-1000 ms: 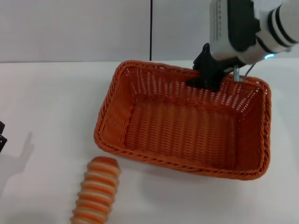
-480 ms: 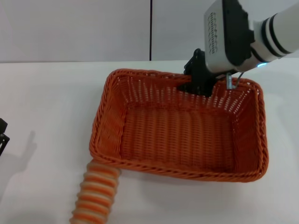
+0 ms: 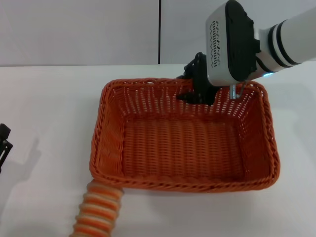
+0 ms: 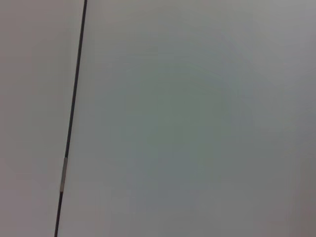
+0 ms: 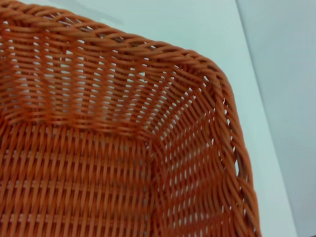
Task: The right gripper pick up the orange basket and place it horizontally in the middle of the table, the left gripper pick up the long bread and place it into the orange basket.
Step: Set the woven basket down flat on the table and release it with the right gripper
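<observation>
The orange basket (image 3: 106,143) sits square-on in the middle of the white table (image 3: 44,98). My right gripper (image 3: 197,93) is opening at the middle of its far rim, with the bulky white-and-black wrist above. The right wrist view shows the orange basket (image 5: 98,123) from inside, one corner and its braided rim. The long bread (image 3: 98,212), striped orange and cream, lies at the front left. Its far end is hidden by the basket's near-left corner. A small part of my left gripper (image 3: 3,143) shows at the head view's left edge, low over the table.
A grey wall (image 3: 74,29) with a dark vertical seam (image 3: 159,29) stands behind the table. The left wrist view shows only that grey wall (image 4: 197,118) and a seam. Bare tabletop lies left of the basket.
My right gripper has carried the basket leftward and turned it squarer to the table. Its near-left corner now covers the bread's far end. The left gripper has stayed put.
</observation>
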Robot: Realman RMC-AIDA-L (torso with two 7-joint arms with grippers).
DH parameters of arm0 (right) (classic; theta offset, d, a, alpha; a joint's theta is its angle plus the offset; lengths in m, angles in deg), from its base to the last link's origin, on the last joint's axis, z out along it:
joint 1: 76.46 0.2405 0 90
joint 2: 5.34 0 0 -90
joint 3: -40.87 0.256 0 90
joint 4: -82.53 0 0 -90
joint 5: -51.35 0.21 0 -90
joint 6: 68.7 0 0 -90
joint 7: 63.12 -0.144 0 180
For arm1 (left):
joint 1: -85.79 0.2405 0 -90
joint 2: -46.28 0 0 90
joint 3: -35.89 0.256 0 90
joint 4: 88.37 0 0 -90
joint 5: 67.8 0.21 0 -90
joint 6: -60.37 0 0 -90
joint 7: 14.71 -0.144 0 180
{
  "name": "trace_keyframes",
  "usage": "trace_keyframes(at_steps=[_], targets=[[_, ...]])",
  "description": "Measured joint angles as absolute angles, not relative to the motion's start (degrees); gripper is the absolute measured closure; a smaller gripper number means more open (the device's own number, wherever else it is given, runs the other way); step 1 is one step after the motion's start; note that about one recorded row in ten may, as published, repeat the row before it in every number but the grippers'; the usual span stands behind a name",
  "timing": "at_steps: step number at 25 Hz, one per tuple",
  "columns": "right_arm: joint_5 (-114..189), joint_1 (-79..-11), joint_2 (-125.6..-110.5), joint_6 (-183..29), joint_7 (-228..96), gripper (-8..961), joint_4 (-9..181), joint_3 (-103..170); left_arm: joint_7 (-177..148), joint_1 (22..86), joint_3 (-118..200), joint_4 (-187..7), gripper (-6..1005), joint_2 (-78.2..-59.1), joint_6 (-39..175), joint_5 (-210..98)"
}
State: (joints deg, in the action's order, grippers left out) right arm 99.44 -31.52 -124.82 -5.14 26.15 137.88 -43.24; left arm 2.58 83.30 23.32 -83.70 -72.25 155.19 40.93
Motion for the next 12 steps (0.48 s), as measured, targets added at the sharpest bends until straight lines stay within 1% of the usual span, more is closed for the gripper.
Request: trace_keyframes(at_steps=[2,4,6,9,11,12], targets=[[99.5,-33.8,-124.73,-5.3,25.0,606,142.0,-44.5,2.6,83.5,23.4,-83.7,170,-72.24,155.2,40.9],[99.5,-34.6,-124.72,-5.2,24.5,544,143.6,-44.6,2.8,83.5,23.7,-83.7,170,-72.15,155.2,40.9],[99.7,-37.3,-124.70,-4.7,22.6,502,148.3,-45.3,5.0,83.6,24.3,-84.1,170,-71.97,155.3,40.9],[100.1,-39.2,-124.69,-4.6,20.9,438,151.2,-45.9,7.9,83.5,24.6,-85.0,169,-71.84,155.5,40.9],[103.0,-42.8,-124.59,-4.0,19.6,396,156.0,-46.0,13.7,83.1,25.7,-88.5,169,-71.68,157.1,40.9],[103.0,-42.8,-124.59,-4.0,19.6,375,156.0,-46.0,13.7,83.1,25.7,-88.5,169,-71.68,157.1,40.9]])
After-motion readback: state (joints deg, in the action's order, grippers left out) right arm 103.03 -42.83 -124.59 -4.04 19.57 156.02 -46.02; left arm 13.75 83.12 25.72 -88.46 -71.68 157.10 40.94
